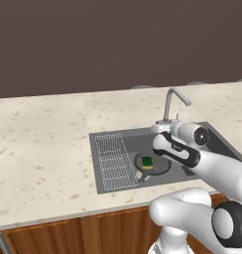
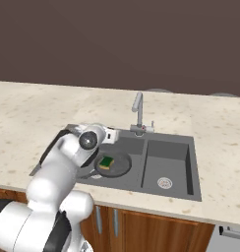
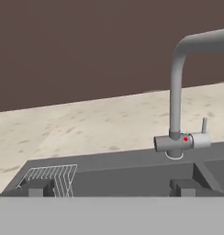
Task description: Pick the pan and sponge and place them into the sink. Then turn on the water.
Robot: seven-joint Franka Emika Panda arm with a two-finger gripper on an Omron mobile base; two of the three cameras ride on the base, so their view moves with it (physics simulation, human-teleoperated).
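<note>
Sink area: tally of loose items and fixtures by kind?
pan: 1
sponge: 1
wire rack: 1
faucet: 1
sink basins: 2
Total: 6

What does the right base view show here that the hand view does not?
Right base view alone: the round dark grey cast-iron pan in the left basin with the small green, yellow-edged sponge on it, and the right basin's round drain. Hand view alone: the faucet's side lever and red dot up close, plus the open claw. Both: the curved grey metal faucet, the dark grey double-basin sink and the speckled beige counter.
</note>
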